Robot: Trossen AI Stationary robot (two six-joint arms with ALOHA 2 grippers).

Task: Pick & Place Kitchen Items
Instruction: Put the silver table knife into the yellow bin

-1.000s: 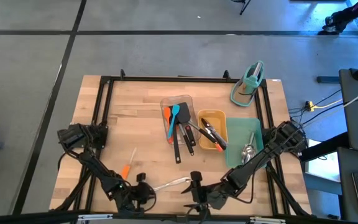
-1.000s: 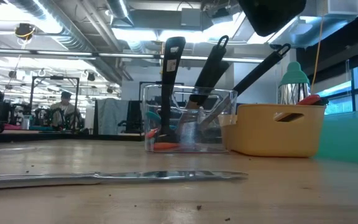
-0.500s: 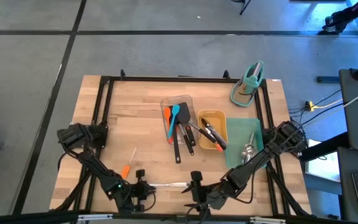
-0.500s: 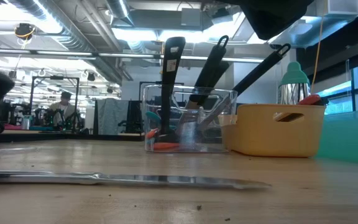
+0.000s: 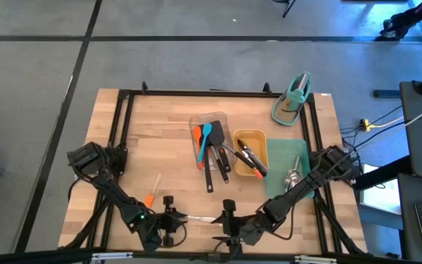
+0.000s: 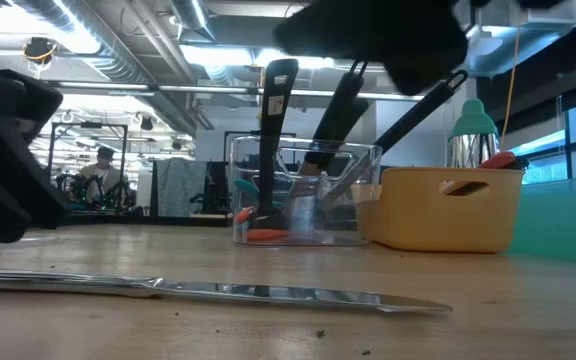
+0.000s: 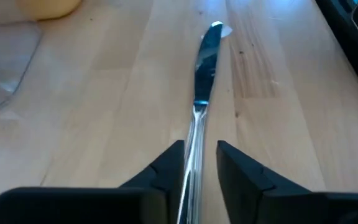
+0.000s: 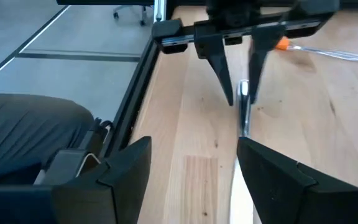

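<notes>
A shiny steel knife (image 5: 196, 218) lies flat on the table near its near edge, also seen in the low view (image 6: 268, 290). My left gripper (image 5: 173, 218) is open at the knife's handle end. Its fingers stand on either side of the handle (image 7: 196, 140), as the right wrist view (image 8: 241, 87) also shows. My right gripper (image 5: 229, 218) is open wide just past the blade tip (image 7: 215, 28), touching nothing. An orange-handled utensil (image 5: 151, 192) lies on the wood to the left. My left gripper's fingers (image 7: 169, 165) slant down from the table's left and lie along the knife, one on each side of its handle. The knife rests flat on the table. Whether a finger touches the handle, I cannot tell.
A clear tray (image 5: 218, 117) of black, orange and blue utensils stands mid-table. Beside it are a yellow tray (image 5: 250, 137) with tongs and a teal tray (image 5: 293, 150) with spoons. A teal stand (image 5: 293, 99) sits at the far right corner. A black frame rail (image 8: 143, 68) borders the table.
My left gripper has moved toward the table's far side, coming in around the knife's handle. The knife has turned: its blade end has swung toward the near edge, so it lies straight between the two grippers. It has also slid a little toward the right.
</notes>
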